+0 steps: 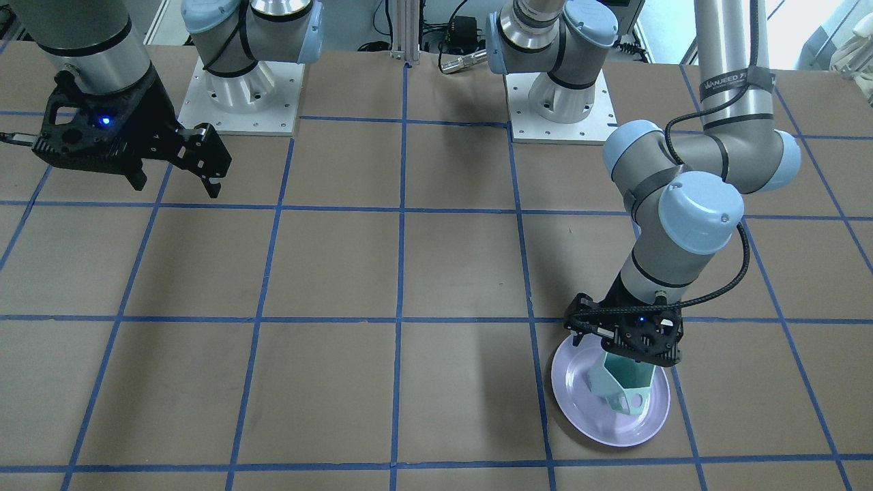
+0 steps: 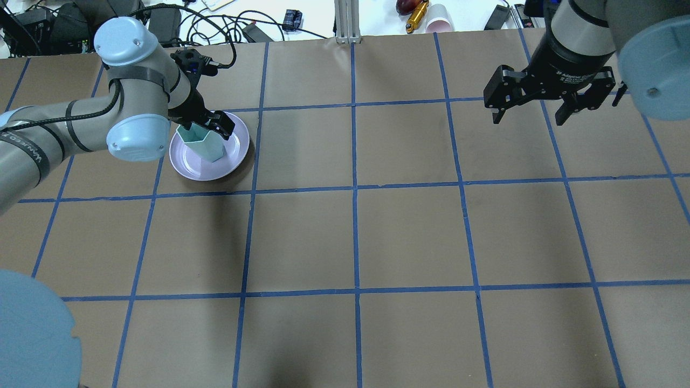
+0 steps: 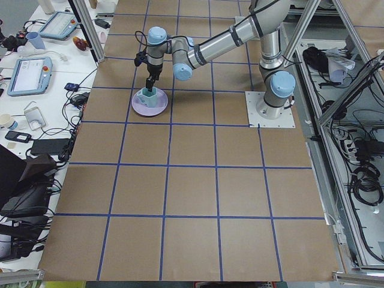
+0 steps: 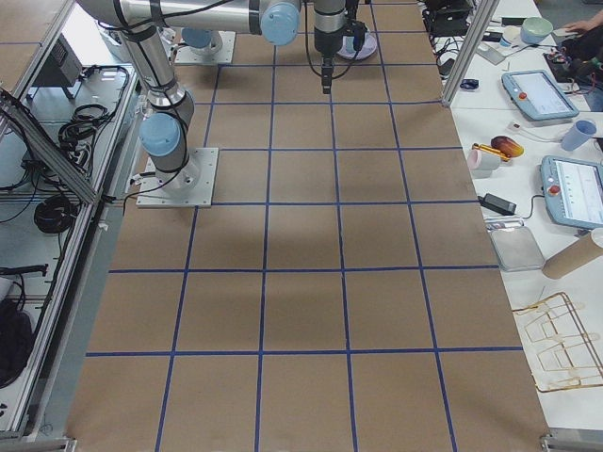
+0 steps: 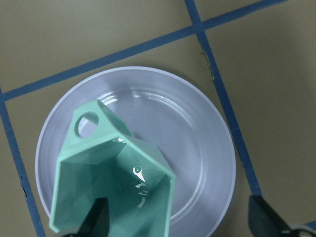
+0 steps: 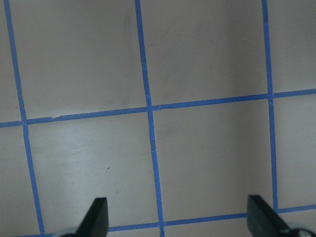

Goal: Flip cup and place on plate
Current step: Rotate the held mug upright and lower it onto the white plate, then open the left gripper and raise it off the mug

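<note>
The pale mint-green faceted cup [image 1: 624, 389] stands mouth up on the lavender plate [image 1: 580, 402], its handle toward the operators' side. In the left wrist view I look down into the cup [image 5: 123, 173] on the plate [image 5: 197, 138]. My left gripper [image 2: 204, 128] is open right above the cup [image 2: 202, 143]. One finger [image 5: 98, 219] hangs above the cup's mouth and the other [image 5: 261, 217] stands well outside it. My right gripper [image 2: 528, 119] is open and empty, high over bare table far from the plate [image 2: 237, 145].
Brown paper with a blue tape grid covers the table [image 2: 356, 237]. The two arm bases [image 1: 239, 95] stand at the robot's edge. Cables, a tool and a pink cup [image 2: 439, 19] lie beyond the far table edge.
</note>
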